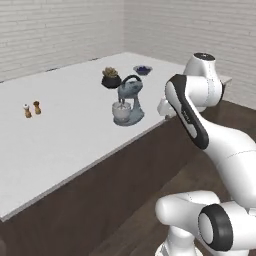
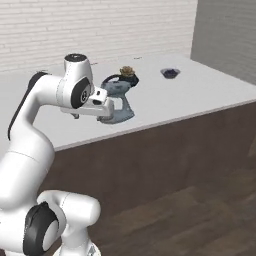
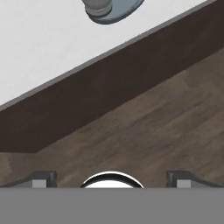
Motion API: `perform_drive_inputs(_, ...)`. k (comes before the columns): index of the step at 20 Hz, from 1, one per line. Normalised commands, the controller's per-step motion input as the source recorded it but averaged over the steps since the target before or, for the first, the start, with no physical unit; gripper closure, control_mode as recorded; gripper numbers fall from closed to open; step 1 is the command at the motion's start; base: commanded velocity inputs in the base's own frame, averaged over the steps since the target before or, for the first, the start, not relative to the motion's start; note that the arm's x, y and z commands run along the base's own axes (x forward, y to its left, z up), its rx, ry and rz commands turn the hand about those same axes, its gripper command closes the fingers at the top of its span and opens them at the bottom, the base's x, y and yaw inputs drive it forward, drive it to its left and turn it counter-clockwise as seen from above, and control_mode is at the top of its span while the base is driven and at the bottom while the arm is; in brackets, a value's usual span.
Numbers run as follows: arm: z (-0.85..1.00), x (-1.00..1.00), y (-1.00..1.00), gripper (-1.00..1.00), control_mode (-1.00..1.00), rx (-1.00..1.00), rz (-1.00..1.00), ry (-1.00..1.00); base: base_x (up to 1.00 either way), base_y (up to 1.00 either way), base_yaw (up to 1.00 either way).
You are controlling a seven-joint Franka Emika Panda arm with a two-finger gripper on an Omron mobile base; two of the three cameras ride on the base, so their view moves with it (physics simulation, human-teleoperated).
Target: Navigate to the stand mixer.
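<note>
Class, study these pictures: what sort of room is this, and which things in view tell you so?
Most likely a kitchen: a long white counter carries a stand mixer, a salt and pepper pair and a small dark bowl, with brick walls behind.

The stand mixer point(image 1: 128, 103) stands on the table point(image 1: 65, 130), near its front edge. Just behind it sits a potted plant point(image 1: 110, 78), and further back to the right a small bowl point(image 1: 142, 70). Well to the left, two small shakers point(image 1: 32, 109) stand side by side. The arm rises before the table, over the floor point(image 3: 144, 135).
</note>
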Motion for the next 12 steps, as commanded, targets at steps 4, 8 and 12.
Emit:
perform_drive_inputs(4, 0.00, 0.00, 0.00, -1.00, 1.00, 0.00, 0.00, 0.00, 0.49, -0.88, 0.53)
perform_drive_inputs(8, 0.00, 0.00, 0.00, -1.00, 1.00, 0.00, 0.00, 0.00, 0.50, -0.88, 0.53)
perform_drive_inputs(12, 0.00, 0.00, 0.00, -1.00, 1.00, 0.00, 0.00, 0.00, 0.49, -0.88, 0.53)
